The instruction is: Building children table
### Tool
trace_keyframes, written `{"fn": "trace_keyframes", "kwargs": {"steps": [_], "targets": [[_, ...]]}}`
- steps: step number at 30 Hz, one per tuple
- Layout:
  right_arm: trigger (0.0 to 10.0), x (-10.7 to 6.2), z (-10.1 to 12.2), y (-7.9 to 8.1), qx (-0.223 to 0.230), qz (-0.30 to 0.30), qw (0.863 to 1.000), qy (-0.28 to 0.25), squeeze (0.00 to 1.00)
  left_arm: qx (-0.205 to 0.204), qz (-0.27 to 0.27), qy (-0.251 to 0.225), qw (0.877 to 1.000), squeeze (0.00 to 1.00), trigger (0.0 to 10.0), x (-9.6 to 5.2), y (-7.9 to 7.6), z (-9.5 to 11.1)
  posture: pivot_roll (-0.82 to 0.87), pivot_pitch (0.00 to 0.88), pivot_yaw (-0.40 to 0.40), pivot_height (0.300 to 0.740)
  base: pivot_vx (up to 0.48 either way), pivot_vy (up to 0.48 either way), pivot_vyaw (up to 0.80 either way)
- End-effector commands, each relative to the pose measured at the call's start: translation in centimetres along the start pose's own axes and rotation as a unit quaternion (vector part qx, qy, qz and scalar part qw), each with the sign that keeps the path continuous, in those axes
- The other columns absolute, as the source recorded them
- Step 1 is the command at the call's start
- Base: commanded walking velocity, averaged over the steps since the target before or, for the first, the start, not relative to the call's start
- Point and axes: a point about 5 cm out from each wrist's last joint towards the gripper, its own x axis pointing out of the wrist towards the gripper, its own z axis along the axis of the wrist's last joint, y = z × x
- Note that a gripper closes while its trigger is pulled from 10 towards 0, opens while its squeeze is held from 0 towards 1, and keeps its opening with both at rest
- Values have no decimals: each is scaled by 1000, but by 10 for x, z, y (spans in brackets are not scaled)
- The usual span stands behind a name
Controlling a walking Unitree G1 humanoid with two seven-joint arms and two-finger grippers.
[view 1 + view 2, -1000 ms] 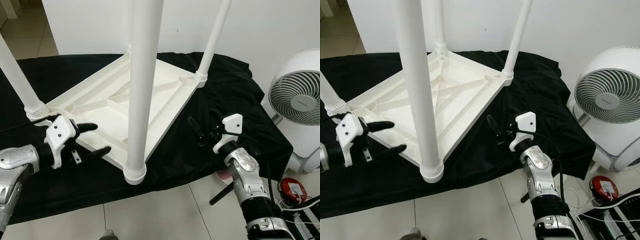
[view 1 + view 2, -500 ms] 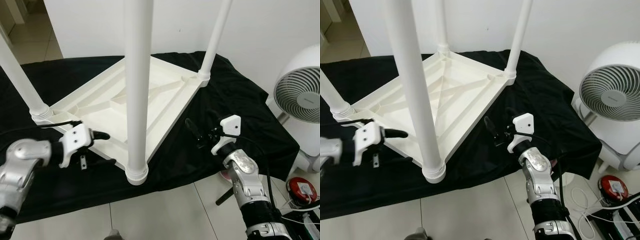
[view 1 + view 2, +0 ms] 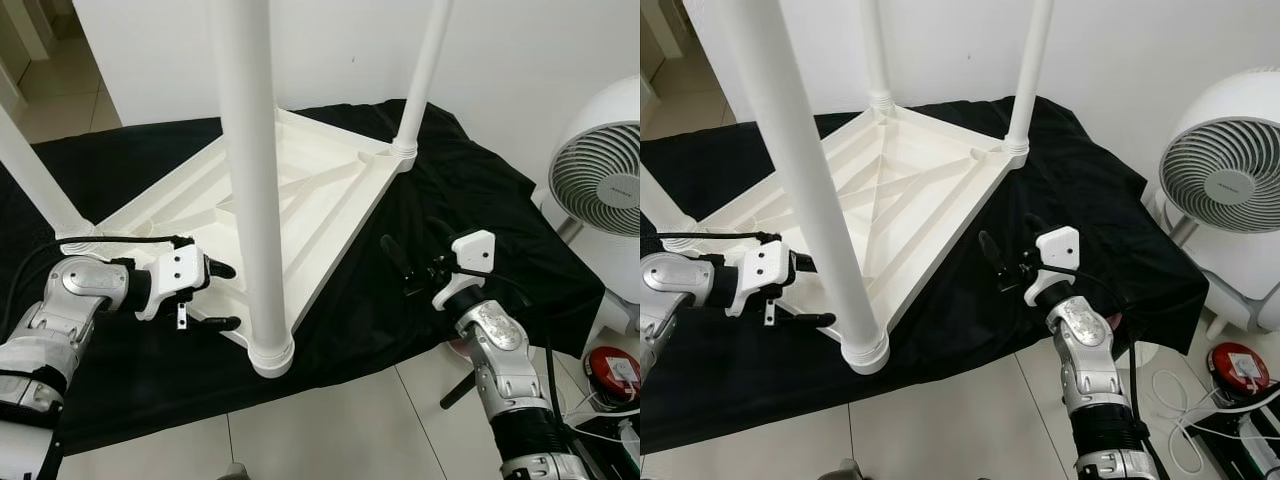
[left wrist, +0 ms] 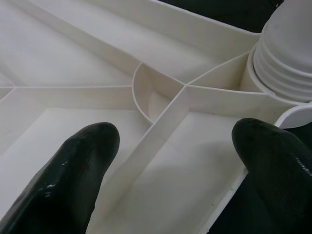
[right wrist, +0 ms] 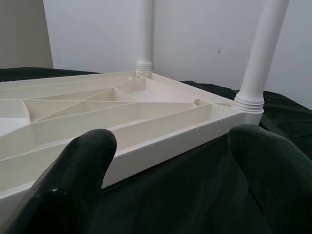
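Now reaching in from the left, left gripper (image 3: 222,297) spread wide astride the near edge of the upturned table (image 3: 300,190) on the black cloth (image 3: 450,190), right gripper (image 3: 407,268) open beside it, suggesting a lift.

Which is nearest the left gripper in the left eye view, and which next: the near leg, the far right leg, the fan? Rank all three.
From the left gripper:
1. Near leg, just to its right, at the tabletop's front corner.
2. Far right leg, at the back right corner.
3. Fan, far right, on the floor.
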Motion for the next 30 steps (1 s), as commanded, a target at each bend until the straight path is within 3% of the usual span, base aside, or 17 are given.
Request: {"fn": "trace_keyframes", "kwargs": {"steps": [1, 3, 6, 10, 15, 19, 22, 30], "targets": [[10000, -4, -1, -3, -3, -9, 1000, 7, 0, -21, -15, 24, 999, 0, 10000, -7, -4, -11, -25, 48, 44, 740, 0, 0, 0], [10000, -4, -1, -3, -4, -11, 1000, 8, 0, -28, -15, 21, 999, 0, 10000, -11, -4, -11, -25, 48, 44, 740, 0, 0, 0], [10000, -6, -2, -4, -5, -15, 1000, 10, 0, -69, 13, -17, 997, 0, 10000, -27, 6, -5, -19, 52, 45, 740, 0, 0, 0], [10000, -7, -4, -2, -3, -14, 1000, 11, 0, -75, 20, -34, 996, 0, 10000, -34, 8, 0, -9, 51, 41, 740, 0, 0, 0], [10000, -1, -5, 3, 1, 0, 1000, 14, 0, -64, -6, -24, 998, 0, 10000, -45, -10, -8, 14, 39, 19, 740, 0, 0, 0], [10000, 2, -4, 3, 0, 4, 1000, 12, 0, -55, -11, -10, 998, 0, 10000, -39, -14, -14, 14, 35, 12, 740, 0, 0, 0], [10000, 6, -1, 2, -4, 9, 1000, 9, 0, -55, -22, 9, 998, 0, 10000, -26, -16, -23, 6, 30, 6, 740, 0, 0, 0], [10000, 5, 2, -3, -12, 4, 1000, 8, 0, -71, 1, 10, 997, 0, 10000, -8, -4, -21, -22, 39, 15, 740, 0, 0, 0]]}}
